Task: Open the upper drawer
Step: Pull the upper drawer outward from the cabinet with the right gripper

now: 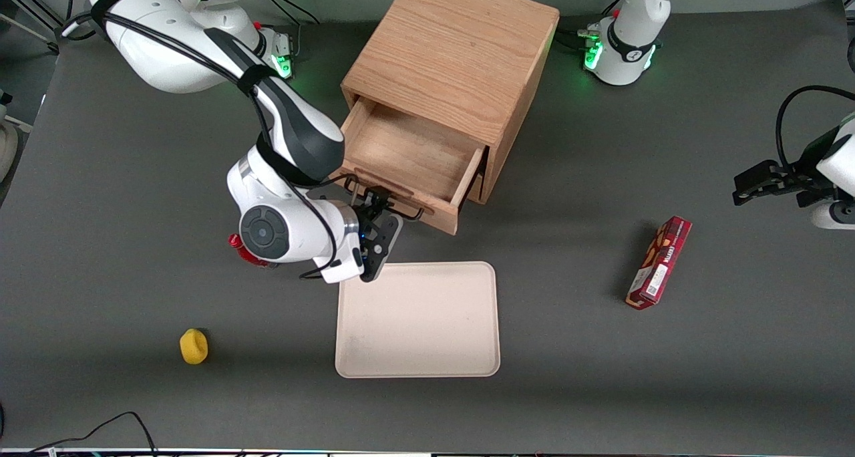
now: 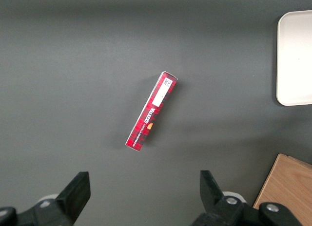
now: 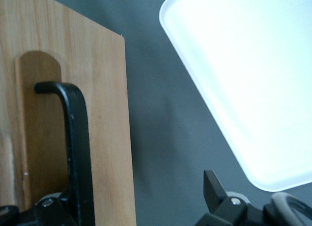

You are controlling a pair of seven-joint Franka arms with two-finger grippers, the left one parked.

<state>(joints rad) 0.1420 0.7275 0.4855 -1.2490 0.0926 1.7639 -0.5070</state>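
the upper drawer (image 1: 411, 160) sticks well out of the cabinet (image 1: 454, 56), and the gripper (image 1: 377, 210) hangs at its black handle (image 3: 73, 138) with fingers spread, above the cream tray (image 1: 417, 320).

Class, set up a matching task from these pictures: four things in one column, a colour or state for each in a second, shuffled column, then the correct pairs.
Things:
1. upper drawer
2. tray
3. box
4. gripper

States:
A. red, lying toward the parked arm's end of the table
B. at the drawer's black handle
C. pulled out, nothing inside
D. cream, nearer the front camera than the cabinet

Pairs: 1-C, 2-D, 3-A, 4-B
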